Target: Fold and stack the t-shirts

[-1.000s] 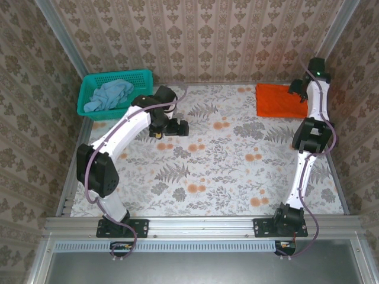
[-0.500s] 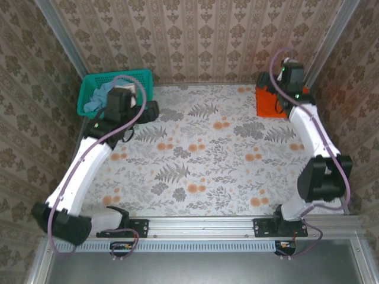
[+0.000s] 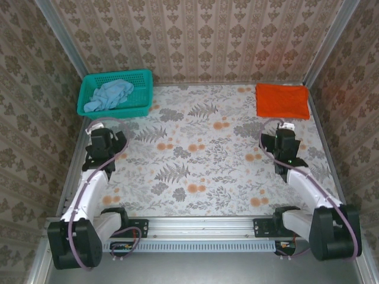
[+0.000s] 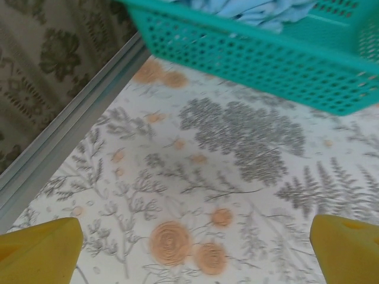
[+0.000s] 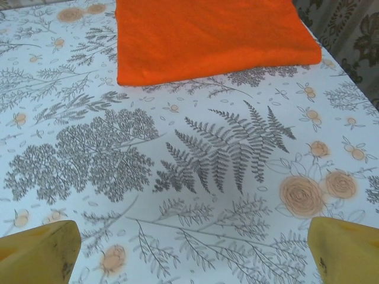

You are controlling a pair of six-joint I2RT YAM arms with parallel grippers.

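We see both arms folded low at near edge of floral table (image 3: 207, 171), elbows tucked by bases, wrists aimed toward far wall. Left gripper (image 3: 105, 137) hovers over table beside left rail, yellow fingers (image 4: 41, 248) spread wide, nothing between them. Teal mesh basket (image 3: 140, 110) sits just ahead, pale blue t-shirt (image 3: 108, 96) crumpled inside. Right gripper (image 3: 282, 141) hovers over right side, jaws likewise wide apart, empty. Orange t-shirt (image 3: 282, 100) lies folded flat in far right corner, well apart from blue one.

Plain orange t-shirt (image 3: 282, 100), pale blue t-shirt (image 3: 109, 96), teal mesh basket (image 3: 145, 94); the tabletop (image 3: 207, 148) is white with grey ferns and orange flowers.
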